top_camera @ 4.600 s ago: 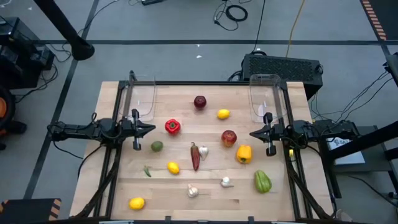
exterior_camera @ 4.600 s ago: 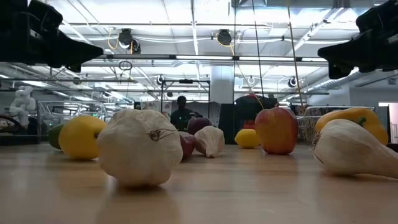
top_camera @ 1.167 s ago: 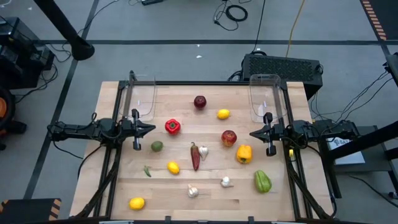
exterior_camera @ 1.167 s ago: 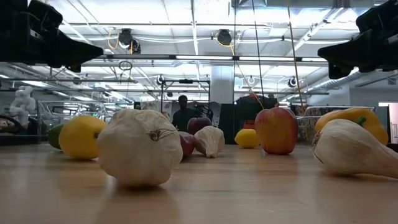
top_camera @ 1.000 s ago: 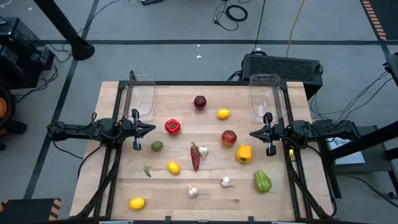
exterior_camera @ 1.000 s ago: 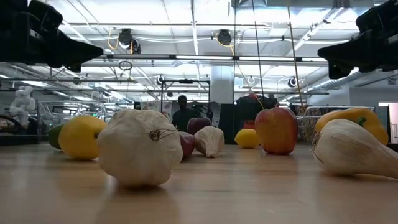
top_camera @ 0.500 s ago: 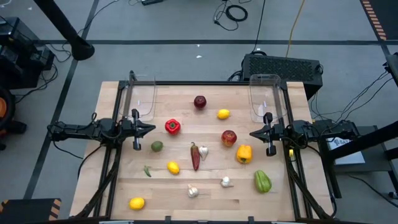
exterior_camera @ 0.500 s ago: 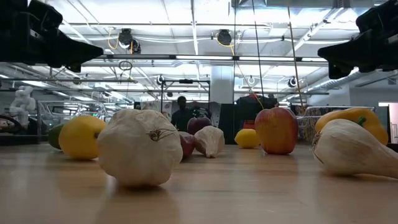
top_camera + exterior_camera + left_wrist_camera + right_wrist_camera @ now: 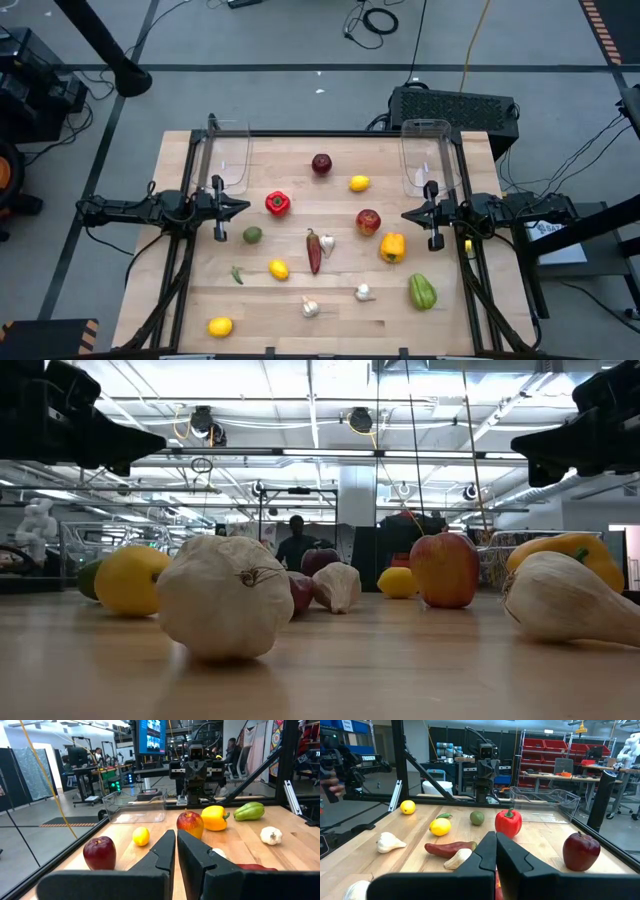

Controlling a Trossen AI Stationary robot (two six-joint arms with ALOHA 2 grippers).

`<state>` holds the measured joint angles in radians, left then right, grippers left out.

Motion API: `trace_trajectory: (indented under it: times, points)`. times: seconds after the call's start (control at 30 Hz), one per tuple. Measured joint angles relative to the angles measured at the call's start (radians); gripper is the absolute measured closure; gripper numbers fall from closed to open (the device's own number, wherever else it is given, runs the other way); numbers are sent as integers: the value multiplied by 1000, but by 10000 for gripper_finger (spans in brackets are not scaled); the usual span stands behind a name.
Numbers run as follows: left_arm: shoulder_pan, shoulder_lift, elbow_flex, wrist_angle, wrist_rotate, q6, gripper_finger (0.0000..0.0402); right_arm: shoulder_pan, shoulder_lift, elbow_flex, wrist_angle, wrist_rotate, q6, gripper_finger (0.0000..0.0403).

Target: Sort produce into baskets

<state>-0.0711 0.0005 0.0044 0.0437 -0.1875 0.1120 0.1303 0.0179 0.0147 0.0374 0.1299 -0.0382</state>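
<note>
Wooden table (image 9: 200, 290) unchanged, produce unmoved; left gripper (image 9: 243, 207) and right gripper (image 9: 407, 214) flank red chili (image 9: 314, 250), fingers closed, empty; "TROSSEN" label (image 9: 368, 758) readable.

Pale wooden table (image 9: 260, 300), seemingly clear-plastic baskets (image 9: 228, 158).

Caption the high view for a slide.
Produce scattered on the table, both baskets empty, left gripper and right gripper shut at the sides.
</note>
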Motion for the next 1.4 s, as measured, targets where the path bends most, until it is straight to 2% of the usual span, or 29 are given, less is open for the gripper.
trace_trajectory:
  times: [0.47,0.63,0.73,0.97,1.13,1.4]
  points:
    - [0,0,0,10,-1,14,374,0,0,0,0,0,0,403]
    - [0,5,25,87,-60,74,374,0,0,0,2,4,-5,403]
    - [0,8,108,90,-149,48,374,0,0,0,5,7,-6,403]
    - [0,108,313,26,-208,43,387,0,0,0,5,2,-7,403]
    - [0,274,507,-125,-251,51,397,0,0,0,11,1,-8,403]
    - [0,579,931,-312,-241,-2,395,0,0,0,20,3,36,403]
